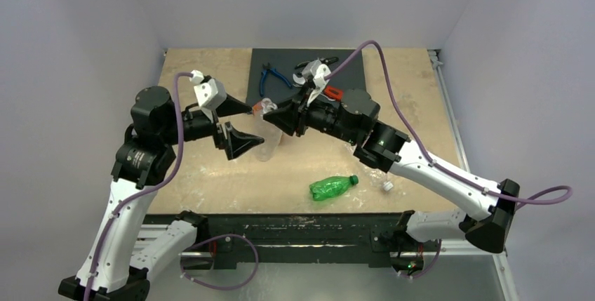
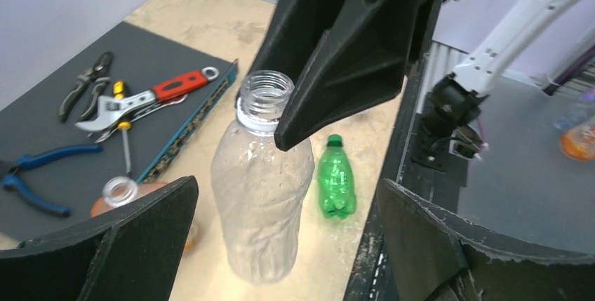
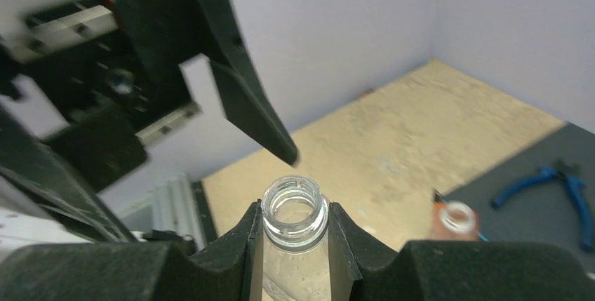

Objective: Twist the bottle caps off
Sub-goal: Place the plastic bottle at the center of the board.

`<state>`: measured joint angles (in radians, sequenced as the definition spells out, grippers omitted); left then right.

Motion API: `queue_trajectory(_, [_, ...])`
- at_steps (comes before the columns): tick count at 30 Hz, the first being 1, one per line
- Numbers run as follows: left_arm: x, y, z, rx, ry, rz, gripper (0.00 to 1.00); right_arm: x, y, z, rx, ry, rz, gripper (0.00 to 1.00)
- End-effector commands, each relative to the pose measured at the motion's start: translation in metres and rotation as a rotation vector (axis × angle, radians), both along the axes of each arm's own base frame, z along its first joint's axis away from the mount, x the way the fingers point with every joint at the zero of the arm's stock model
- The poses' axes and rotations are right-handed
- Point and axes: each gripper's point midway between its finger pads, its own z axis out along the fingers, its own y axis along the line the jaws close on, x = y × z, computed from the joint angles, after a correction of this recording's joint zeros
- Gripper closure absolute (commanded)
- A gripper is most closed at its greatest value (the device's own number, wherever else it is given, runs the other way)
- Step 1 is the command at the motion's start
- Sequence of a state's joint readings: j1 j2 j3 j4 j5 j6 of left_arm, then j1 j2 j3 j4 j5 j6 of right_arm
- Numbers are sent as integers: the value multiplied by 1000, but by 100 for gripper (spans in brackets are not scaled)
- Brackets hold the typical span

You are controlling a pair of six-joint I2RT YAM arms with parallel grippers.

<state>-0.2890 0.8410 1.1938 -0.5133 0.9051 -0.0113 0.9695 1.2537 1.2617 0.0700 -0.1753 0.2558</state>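
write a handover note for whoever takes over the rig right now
left gripper: open wide on either side of the clear bottle, not touching it.
right gripper: shut on the clear bottle's neck; the bottle is upright.
done: clear bottle is uncapped. orange bottle at the edge of the mat is uncapped.
left: the green bottle lies on its side near the front edge with its green cap on. a fourth bottle, clear, lies just right of the green bottle with its white cap on.
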Motion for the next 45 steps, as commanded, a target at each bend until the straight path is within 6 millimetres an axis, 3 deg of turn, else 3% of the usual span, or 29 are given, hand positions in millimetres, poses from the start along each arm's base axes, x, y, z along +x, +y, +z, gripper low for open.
queue_trajectory(1, [24, 20, -11, 121, 13, 169, 0, 46, -33, -44, -147, -25, -263, 100])
queue_trajectory(8, [22, 26, -9, 134, -4, 196, 0, 92, -61, -100, -254, 4, -475, 100])
queue_trajectory(14, [19, 26, -4, 130, -35, 190, 0, 123, -83, -118, -213, 27, -579, 100])
queue_trajectory(23, [17, 24, 1, 115, -60, 174, 0, 153, -72, -134, -189, 2, -645, 100])
queue_trajectory(26, [17, 24, 2, 112, -65, 171, 0, 159, -68, -145, -191, 13, -660, 100])
queue_trajectory(31, [16, 24, 1, 112, -75, 168, 0, 165, -81, -156, -168, -2, -739, 100])
queue_trajectory(45, [16, 21, 0, 110, -80, 150, 0, 168, -96, -173, -166, -50, -806, 100])
